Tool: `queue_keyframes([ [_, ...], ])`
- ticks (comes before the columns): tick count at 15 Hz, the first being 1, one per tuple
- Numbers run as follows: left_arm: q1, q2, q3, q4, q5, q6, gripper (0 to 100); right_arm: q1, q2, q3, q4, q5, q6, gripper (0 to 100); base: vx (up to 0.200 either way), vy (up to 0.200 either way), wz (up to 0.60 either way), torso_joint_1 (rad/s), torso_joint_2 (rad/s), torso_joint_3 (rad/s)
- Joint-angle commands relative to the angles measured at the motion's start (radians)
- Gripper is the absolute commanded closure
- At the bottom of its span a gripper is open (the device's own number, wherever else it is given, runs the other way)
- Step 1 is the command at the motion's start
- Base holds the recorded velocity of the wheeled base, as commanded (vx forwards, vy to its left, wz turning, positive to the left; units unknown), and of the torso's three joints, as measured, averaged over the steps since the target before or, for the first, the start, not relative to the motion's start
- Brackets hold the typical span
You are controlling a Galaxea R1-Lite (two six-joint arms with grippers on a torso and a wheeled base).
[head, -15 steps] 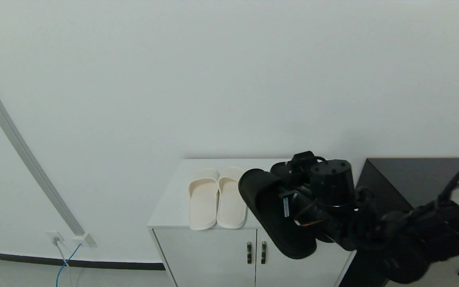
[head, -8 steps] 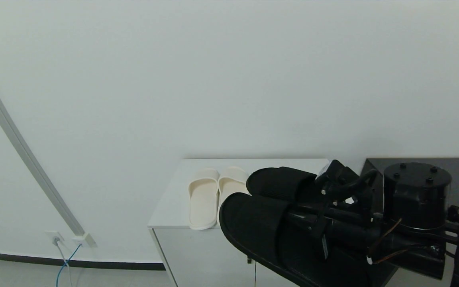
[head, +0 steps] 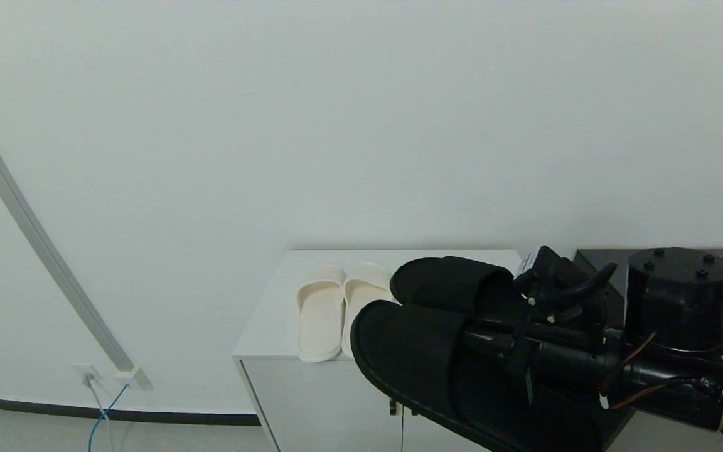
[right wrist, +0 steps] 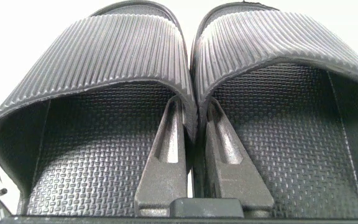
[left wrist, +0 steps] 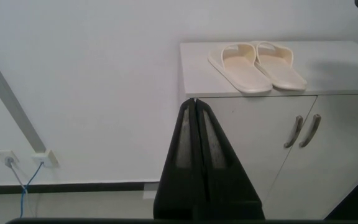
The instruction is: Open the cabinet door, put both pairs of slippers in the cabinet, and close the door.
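Right wrist view: right pincer (right wrist: 192,104) pinches 2 black slippers (right wrist: 117,56) together.

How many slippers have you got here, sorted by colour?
2 white slippers, side by side on the cabinet top
2 black slippers, held in the right gripper
Total: 4 slippers

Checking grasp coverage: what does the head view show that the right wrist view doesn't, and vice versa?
Head view: white slippers side by side on the white cabinet; wall sockets. Right wrist view: fingers, one inside each of the black slippers, pinching their adjoining side walls. Both: the black slippers, held by the right gripper.
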Motion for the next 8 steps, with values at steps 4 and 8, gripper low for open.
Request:
queue_keyframes([
  [4,0.0,0.0,0.0,0.0,-0.002,0.0,100,0.0,0.003,0.012,0.001,0.003,0.003,100,-0.2,0.0,0.0,0.006,0.0,-0.001],
  [8,0.0,0.002,0.0,0.0,-0.002,0.0,100,0.002,0.005,0.015,0.001,0.0,0.015,100,-0.2,0.0,0.0,-0.006,0.0,0.004],
])
